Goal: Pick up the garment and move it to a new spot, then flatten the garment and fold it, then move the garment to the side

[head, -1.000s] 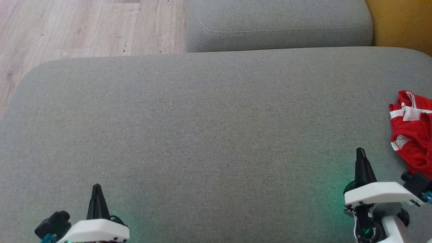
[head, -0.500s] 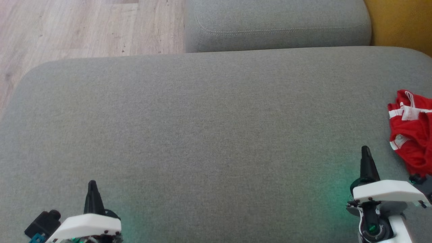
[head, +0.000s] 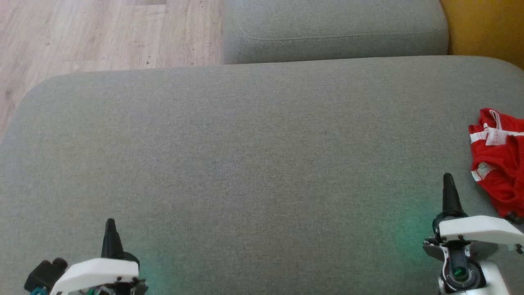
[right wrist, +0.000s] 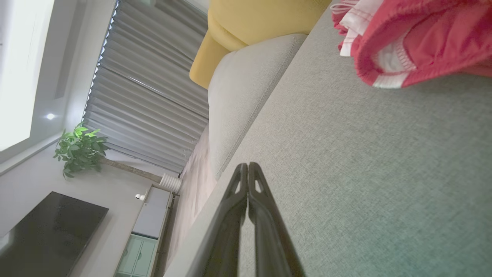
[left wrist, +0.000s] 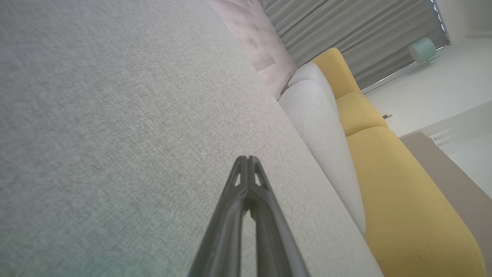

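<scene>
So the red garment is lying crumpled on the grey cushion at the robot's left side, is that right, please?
Not quite: the head view shows the red garment lying crumpled on the grey cushion at the robot's right side, near the right gripper.

We are seeing only part of the red garment [head: 497, 164], which is running out of view at the cushion's [head: 245, 164] right edge. The right wrist view is cropping it too.

wide grey cushion [head: 245, 143] in front, smaller cushion [head: 335, 28] behind; floor [head: 82, 32] at left, yellow sofa [head: 487, 28] at right; plant [right wrist: 78, 148] by curtain [right wrist: 146, 88].
</scene>
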{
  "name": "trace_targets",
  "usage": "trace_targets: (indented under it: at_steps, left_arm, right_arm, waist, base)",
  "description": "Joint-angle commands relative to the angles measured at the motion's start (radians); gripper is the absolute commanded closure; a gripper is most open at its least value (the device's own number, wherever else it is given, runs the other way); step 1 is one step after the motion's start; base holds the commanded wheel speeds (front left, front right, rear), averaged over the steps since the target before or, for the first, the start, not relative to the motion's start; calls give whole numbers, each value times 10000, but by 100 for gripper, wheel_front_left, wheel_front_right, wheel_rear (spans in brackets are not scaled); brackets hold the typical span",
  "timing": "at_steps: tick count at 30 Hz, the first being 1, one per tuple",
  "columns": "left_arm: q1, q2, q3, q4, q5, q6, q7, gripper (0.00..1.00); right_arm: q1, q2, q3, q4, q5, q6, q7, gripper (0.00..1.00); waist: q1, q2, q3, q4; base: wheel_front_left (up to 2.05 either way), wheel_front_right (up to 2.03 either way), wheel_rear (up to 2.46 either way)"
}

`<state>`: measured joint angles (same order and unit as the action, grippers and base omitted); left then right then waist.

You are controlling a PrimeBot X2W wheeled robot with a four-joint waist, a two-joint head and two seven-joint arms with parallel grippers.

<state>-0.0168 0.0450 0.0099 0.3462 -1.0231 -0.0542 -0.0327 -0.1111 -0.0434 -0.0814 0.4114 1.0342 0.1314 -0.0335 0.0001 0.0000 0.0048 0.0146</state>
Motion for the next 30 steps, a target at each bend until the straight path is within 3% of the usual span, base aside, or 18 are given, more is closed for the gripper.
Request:
trace_targets:
  at_steps: [1, 30]
  left_arm:
    - [-590, 38, 360, -404, -336, -101, 89, 100]
    - [-792, 47, 785, -780, -3778, -515, 945, 100]
  right_arm:
    - [-198, -48, 59, -454, 355, -5, 100, 100]
    - [-55, -60, -181, -1210, 3716, -6, 953, 100]
  waist:
    - [-1, 0, -1, -5]
    - [-1, 0, -11, -93]
  base:
    - [0, 0, 0]
    - [0, 0, 0]
